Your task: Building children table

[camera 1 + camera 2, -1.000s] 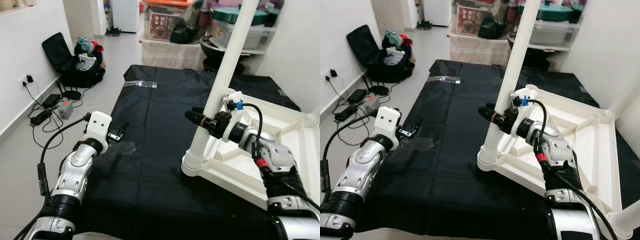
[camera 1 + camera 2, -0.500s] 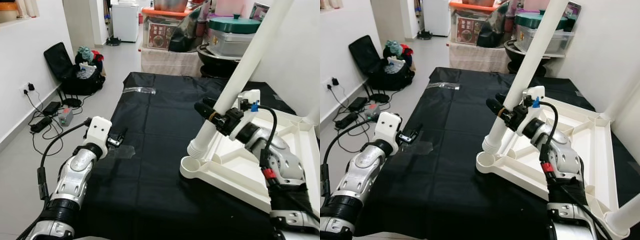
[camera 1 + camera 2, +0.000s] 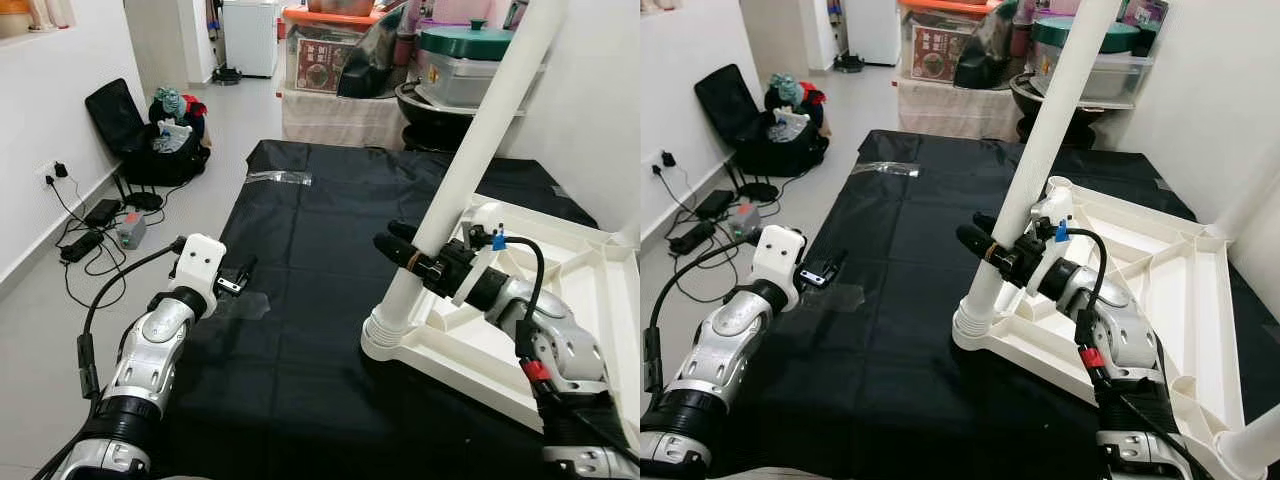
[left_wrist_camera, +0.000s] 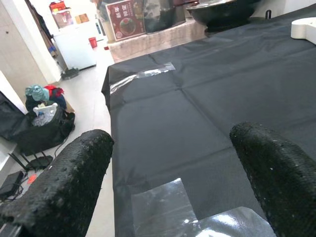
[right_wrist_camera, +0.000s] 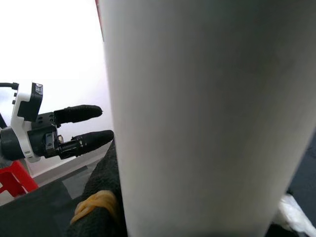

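While the upturned white table top [image 3: 560, 300] lies on the black sheet [image 3: 310, 250] that covers a work table, a white table leg [image 3: 455, 190] stands tilted with its lower end seated in the corner socket [image 3: 385, 335] nearest the middle of the sheet. The right gripper [image 3: 400, 245] is clamped on that leg just above the socket, one black finger [image 3: 975, 240] reaching past the leg on its near side, the leg pressed between the two. In the right wrist view the leg sits right against a finger [image 5: 101, 192]. The left gripper [image 3: 240, 272] hovers over the sheet, well apart from the table, its fingers [image 4: 69, 182] spread and holding nothing, above a patch of clear tape [image 4: 163, 202].
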`<state>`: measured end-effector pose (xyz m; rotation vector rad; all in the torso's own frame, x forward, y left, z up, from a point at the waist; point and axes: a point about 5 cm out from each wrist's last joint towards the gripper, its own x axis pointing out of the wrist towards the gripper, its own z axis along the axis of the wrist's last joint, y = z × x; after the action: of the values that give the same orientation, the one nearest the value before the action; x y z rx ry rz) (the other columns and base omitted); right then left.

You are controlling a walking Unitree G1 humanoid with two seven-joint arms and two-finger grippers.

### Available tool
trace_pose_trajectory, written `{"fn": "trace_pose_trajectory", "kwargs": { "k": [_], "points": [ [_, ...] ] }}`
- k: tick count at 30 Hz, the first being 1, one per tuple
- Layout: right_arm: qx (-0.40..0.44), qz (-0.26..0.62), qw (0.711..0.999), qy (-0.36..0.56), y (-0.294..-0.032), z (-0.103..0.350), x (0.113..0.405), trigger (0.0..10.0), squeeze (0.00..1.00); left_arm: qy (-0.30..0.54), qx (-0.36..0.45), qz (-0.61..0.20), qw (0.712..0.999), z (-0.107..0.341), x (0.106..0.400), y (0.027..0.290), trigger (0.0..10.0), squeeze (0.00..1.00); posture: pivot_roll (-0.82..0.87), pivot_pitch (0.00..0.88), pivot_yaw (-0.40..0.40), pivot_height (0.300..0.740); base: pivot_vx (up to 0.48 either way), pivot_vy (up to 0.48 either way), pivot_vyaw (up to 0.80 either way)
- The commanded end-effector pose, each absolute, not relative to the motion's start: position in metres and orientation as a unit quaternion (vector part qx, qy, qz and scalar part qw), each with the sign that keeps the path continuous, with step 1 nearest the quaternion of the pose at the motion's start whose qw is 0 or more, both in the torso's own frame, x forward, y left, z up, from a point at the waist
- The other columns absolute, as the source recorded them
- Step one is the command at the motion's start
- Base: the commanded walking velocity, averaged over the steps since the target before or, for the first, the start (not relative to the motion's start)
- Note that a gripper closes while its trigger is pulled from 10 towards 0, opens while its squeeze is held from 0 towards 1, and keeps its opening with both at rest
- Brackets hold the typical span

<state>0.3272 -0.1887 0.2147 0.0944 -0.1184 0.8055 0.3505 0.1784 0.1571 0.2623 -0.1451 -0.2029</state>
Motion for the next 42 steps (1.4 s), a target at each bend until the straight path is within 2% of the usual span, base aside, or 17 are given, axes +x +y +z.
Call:
{"fn": "trace_pose_trajectory", "kwargs": {
  "k": [1,7,13,24,42],
  "points": [
    [0.037,0.399,0.914,-0.061,-0.183,0.214,0.324,0.0,0.0,-0.072,0.135,-0.104,0.983,0.157,0.352,0.177,10.0,0.0,0.08,0.0,-0.069,0.74,0.0,0.0,0.0],
    [0.029,0.397,0.915,-0.062,-0.183,0.212,0.324,0.0,0.0,-0.072,0.135,-0.104,0.983,0.157,0.351,0.177,10.0,0.0,0.08,0.0,-0.068,0.74,0.0,0.0,0.0],
    [-0.019,0.396,0.917,-0.05,-0.185,0.203,0.322,0.0,0.0,-0.072,0.133,-0.106,0.983,0.155,0.351,0.175,10.0,0.0,0.07,0.0,-0.07,0.74,0.0,0.0,0.0],
    [-0.034,0.383,0.923,-0.024,-0.188,0.196,0.329,0.0,0.0,-0.071,0.133,-0.104,0.983,0.154,0.35,0.176,10.0,0.0,0.07,0.0,-0.077,0.74,0.0,0.0,0.0],
    [-0.047,0.418,0.907,-0.018,-0.168,0.191,0.322,0.0,0.0,-0.068,0.126,-0.102,0.984,0.151,0.35,0.174,10.0,0.0,0.06,0.0,-0.084,0.74,0.0,0.0,0.0]
  ]
}}
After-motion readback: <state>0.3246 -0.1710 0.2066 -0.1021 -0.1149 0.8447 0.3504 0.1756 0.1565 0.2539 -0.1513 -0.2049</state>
